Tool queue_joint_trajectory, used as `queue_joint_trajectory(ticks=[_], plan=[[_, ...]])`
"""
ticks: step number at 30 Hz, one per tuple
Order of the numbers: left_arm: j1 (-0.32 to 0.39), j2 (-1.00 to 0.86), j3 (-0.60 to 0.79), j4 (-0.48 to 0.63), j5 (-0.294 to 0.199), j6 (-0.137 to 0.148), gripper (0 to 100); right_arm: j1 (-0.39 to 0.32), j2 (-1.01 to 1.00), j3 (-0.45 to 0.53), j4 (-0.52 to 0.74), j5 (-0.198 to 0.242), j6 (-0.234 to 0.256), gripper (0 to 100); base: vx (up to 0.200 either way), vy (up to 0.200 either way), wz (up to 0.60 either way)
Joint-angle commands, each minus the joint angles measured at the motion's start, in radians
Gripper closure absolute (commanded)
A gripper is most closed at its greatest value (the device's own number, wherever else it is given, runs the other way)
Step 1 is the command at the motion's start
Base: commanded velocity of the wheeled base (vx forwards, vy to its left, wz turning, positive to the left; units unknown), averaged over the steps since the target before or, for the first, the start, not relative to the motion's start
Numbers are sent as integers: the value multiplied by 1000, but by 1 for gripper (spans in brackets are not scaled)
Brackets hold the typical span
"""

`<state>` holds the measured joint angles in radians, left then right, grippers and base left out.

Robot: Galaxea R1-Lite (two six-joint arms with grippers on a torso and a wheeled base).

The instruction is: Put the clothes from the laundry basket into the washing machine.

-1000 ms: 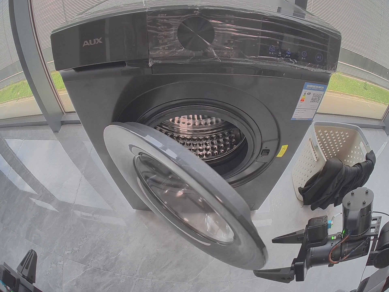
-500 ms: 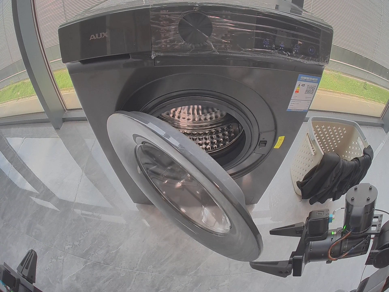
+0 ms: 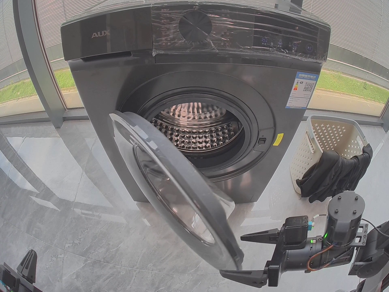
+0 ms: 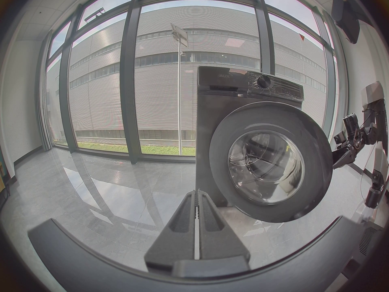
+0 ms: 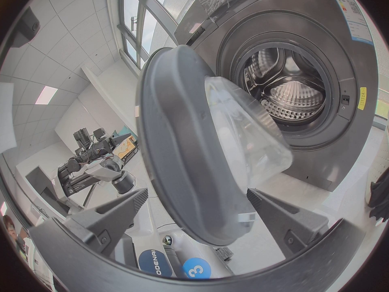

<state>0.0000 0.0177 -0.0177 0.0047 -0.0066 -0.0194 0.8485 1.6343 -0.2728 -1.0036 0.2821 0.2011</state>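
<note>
Door [image 3: 174,183] swung wider (right claw [image 3: 231,255] astride).

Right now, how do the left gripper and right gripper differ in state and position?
The left gripper is shut; the right gripper is open wide. The left gripper sits well back from the grey washing machine's round glass door, with nothing in it; the right gripper straddles that door's free rim. Shared: both are black, and neither holds the black clothes draped over the white laundry basket.

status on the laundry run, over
Left gripper shut. Right gripper open, astride the door edge. Dark clothes draped over basket rim. Drum mouth unblocked.
</note>
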Motion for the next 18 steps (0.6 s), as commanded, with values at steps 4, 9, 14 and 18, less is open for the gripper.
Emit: queue_joint_trajectory(ticks=[4,9,14,18], plan=[[0,-16,16,0,0,-1,100,15,-108,38,8,0,12,0,0,0,0],[0,-16,16,0,0,-1,100,-14,-217,33,11,0,72,0,0,0,0],[0,-16,16,0,-1,1,100,-195,-97,-9,-1,-64,93,0,0,0,0],[0,-16,16,0,-1,-1,100,-247,61,-66,-13,-121,87,0,0,0,0]])
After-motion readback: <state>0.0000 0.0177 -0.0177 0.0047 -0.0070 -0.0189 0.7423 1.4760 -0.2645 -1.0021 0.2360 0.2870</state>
